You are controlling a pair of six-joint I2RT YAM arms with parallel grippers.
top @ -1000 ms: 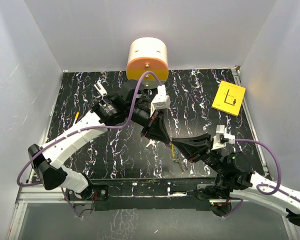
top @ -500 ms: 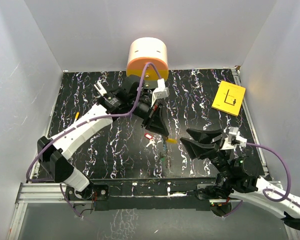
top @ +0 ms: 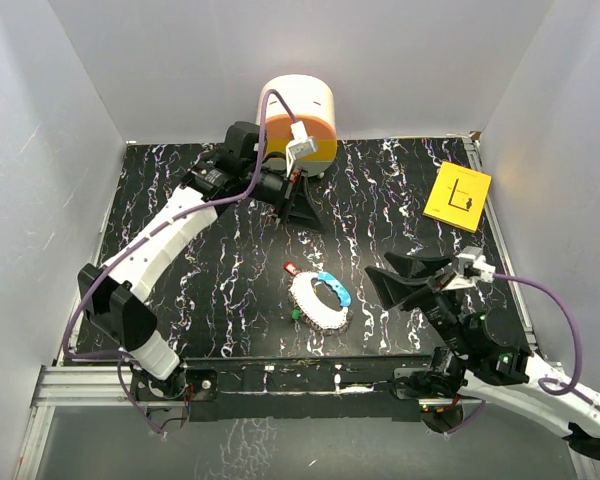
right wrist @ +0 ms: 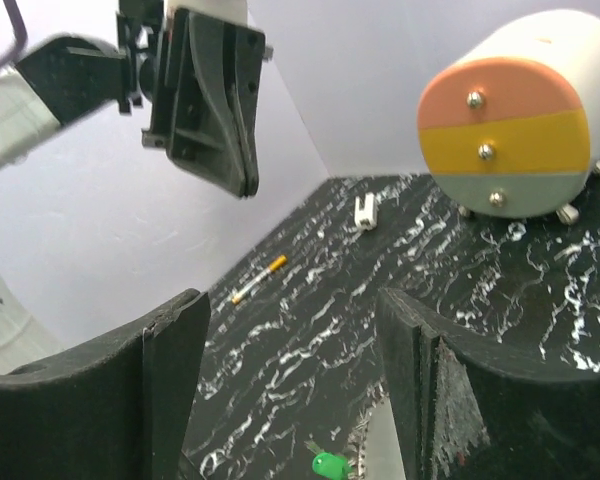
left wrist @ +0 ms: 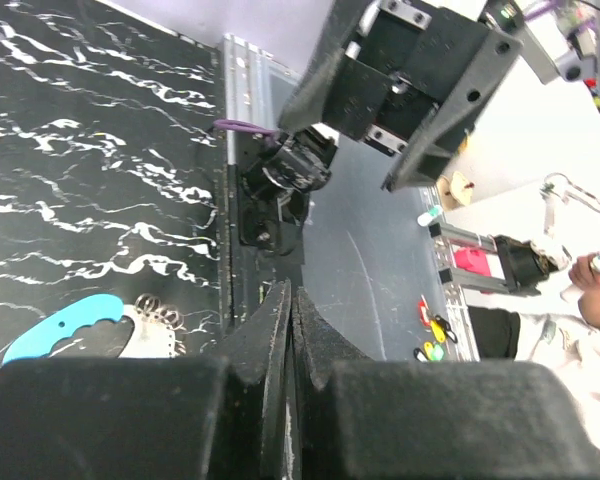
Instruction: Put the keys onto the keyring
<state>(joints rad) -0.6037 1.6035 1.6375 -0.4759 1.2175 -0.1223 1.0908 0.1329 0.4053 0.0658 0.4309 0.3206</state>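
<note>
The keyring [top: 317, 305], a white coiled loop, lies flat on the black marbled table near the front centre. A blue curved piece [top: 333, 289] rests on its far right rim. A red-headed key [top: 291, 268] lies at its far left edge and a green-headed key [top: 295, 315] at its near left. My left gripper [top: 308, 215] is shut and empty, raised near the back; its wrist view shows the blue piece [left wrist: 65, 325] and the ring [left wrist: 145, 338] far below. My right gripper [top: 380, 283] stands open and empty to the right of the ring, with the green key [right wrist: 328, 463] below it.
A cream, orange and yellow cylinder [top: 297, 118] stands on its side at the back centre. A yellow card [top: 458, 197] lies at the back right. A small white clip [right wrist: 365, 210] and a yellow-tipped stick [right wrist: 258, 279] lie on the table's left part.
The two grippers have parted from the table's centre. The right one opened and drew back to the right, the left one moved toward the back, and the ring with the keys now lies on the table.
</note>
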